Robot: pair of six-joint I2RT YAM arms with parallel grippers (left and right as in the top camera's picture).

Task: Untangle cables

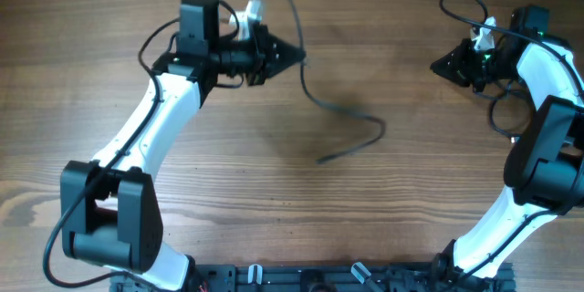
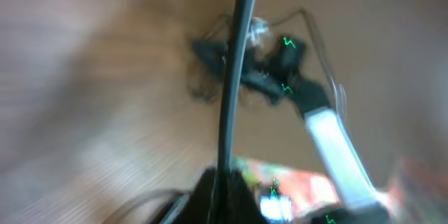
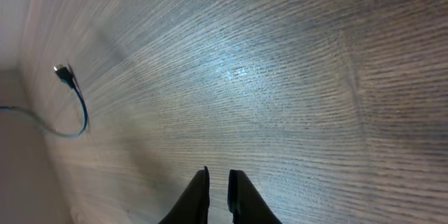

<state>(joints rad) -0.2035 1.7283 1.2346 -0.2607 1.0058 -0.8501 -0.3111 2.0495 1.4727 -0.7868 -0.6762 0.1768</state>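
Note:
A thin black cable (image 1: 351, 114) comes in from the far edge, passes the left gripper and curls over the middle of the table to a loose end. My left gripper (image 1: 297, 55) points right and is shut on this cable. The blurred left wrist view shows the cable (image 2: 231, 77) rising straight from the jaws (image 2: 227, 182). My right gripper (image 1: 436, 66) points left at the far right, well away from the cable. In the right wrist view its fingers (image 3: 218, 182) have only a narrow gap and hold nothing. The cable end with a small plug (image 3: 66, 73) there is the held cable's loose end.
The table is bare wood (image 1: 274, 201). The right arm's own thicker black wires (image 1: 497, 119) loop beside its wrist. The right arm (image 2: 280, 63) shows blurred in the left wrist view. A black rail (image 1: 310, 278) runs along the near edge.

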